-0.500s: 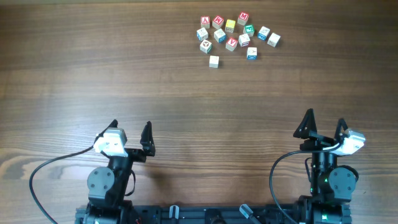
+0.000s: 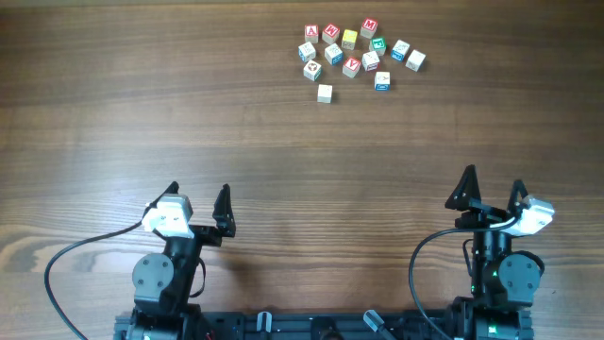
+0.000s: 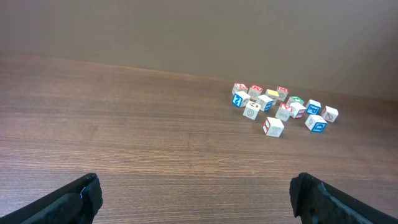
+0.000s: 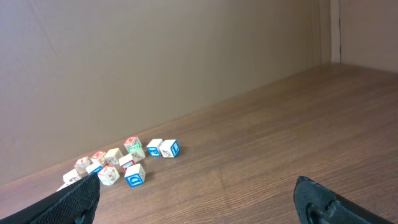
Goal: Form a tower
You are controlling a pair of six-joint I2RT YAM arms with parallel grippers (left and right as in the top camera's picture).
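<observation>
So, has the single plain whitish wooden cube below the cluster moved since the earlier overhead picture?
No. The plain whitish cube sits at the same spot, just below the cluster of lettered cubes.

The brown wooden worktop (image 2: 189, 123) is carrying a bunch of small white letter cubes (image 2: 351, 65) sitting close together. One plain whitish cube (image 2: 325, 93) is lying just beside them.

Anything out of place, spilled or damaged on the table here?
Nothing stands out. The alphabet cubes sit in a loose cluster at the far side of the table, turned at varied angles, with one whitish cube slightly apart. Left claw and right claw are open, well away from them.
</observation>
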